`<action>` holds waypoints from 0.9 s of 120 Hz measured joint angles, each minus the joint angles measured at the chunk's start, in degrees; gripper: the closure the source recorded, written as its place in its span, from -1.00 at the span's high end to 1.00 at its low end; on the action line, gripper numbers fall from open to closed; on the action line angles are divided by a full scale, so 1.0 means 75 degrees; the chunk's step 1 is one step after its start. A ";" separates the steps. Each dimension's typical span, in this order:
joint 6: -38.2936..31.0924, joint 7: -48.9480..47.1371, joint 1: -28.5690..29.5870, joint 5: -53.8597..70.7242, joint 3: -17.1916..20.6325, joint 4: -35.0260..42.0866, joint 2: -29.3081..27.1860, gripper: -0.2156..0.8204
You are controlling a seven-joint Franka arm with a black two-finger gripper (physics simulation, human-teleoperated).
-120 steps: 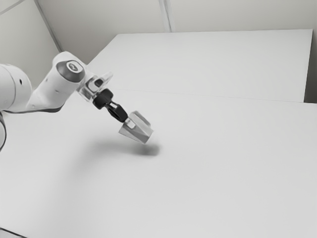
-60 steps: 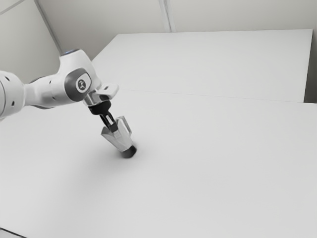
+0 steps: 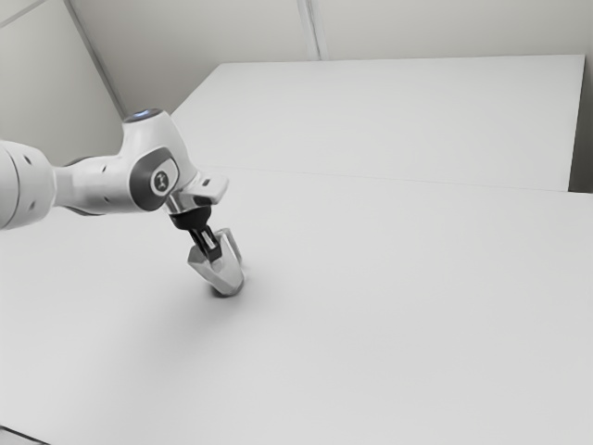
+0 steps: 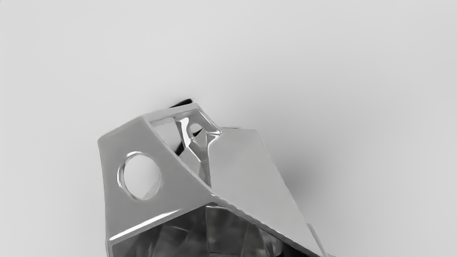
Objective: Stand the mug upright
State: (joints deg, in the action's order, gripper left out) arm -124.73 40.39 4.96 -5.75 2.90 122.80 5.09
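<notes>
Since the last half-second, your black two-finger gripper [image 3: 213, 256] has come down in the exterior view, and the grey, faceted mug [image 3: 225, 274] has sunk with it, shifted toward that view's left and swung nearer to vertical. You have the fingers pinching the mug's wall close to the rim. Its base points down, over the smooth white tabletop [image 3: 398, 306], but the body leans, rim toward the exterior view's left.

Most of the righting looks done, as you can judge it from here: the mug is base-down and low. What is left is to take out the remaining lean, seat the base flat and let go. Whether the base already touches, you cannot tell; the dark shadow [image 3: 223, 295] lies tight under it, so contact is at least near.

Your exterior view gives you the lean and the height, which the wrist view hardly conveys. Your wrist view gives detail instead: the dark hollow [image 4: 185, 235] inside the mug, opening toward the gripper, and a flat grey panel [image 4: 119, 214], apparently part of the handle, pierced by a round hole [image 4: 141, 176], neither of which you can make out from the side.
</notes>
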 joint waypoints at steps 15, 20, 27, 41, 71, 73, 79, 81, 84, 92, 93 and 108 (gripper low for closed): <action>-0.0038 -0.0065 -0.0008 0.0026 0.0000 -0.0010 0.0050 -0.56; -0.0046 -0.0081 -0.0004 0.0061 0.0003 -0.0017 0.0057 -0.39; -0.0054 -0.0101 -0.0002 0.0094 0.0008 -0.0021 0.0057 -0.19; -0.0065 -0.0136 0.0014 0.0128 0.0074 -0.0024 0.0001 0.08; 0.0066 -0.0191 -0.0083 0.0151 0.0253 -0.0103 -0.0546 0.39; 0.0094 -0.0194 -0.0090 0.0152 0.0257 -0.0124 -0.0579 0.40; 0.0192 -0.0208 -0.0118 0.0152 0.0264 -0.0204 -0.0658 0.44; 0.0231 -0.0217 -0.0129 0.0151 0.0265 -0.0245 -0.0675 0.45; 0.0301 -0.0246 -0.0147 0.0148 0.0265 -0.0314 -0.0688 0.47; 0.0636 -0.0463 -0.0214 0.0144 0.0244 -0.0585 -0.0733 0.50; 0.0695 -0.0508 -0.0221 0.0145 0.0242 -0.0649 -0.0736 0.50; 0.1470 -0.1299 -0.0265 0.0336 0.0281 -0.1448 -0.0771 0.54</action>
State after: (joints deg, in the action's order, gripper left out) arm -113.70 30.65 2.97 -3.23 5.01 111.94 -0.69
